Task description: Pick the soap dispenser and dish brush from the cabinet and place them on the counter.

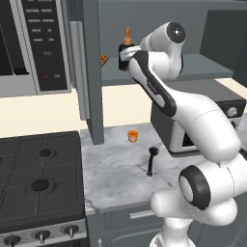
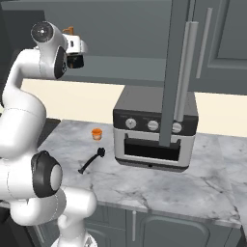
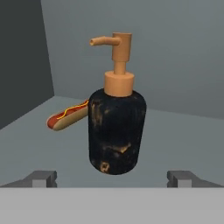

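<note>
Inside the open cabinet [image 1: 91, 72], the soap dispenser [image 3: 117, 131] stands upright on the shelf, near its front edge, a hot dog [image 3: 68, 116] behind it. The gripper [image 3: 116, 177] faces it, fingers spread wide, holding nothing. The bottle looks rigid, probably slick; grasp its broad body, not the pump. The dish brush [image 1: 152, 161] lies on the counter [image 1: 116, 164].

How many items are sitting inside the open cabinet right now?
2: the soap dispenser stands on the cabinet shelf, a hot dog lying behind it at its side. More could be hidden behind the arm.
</note>
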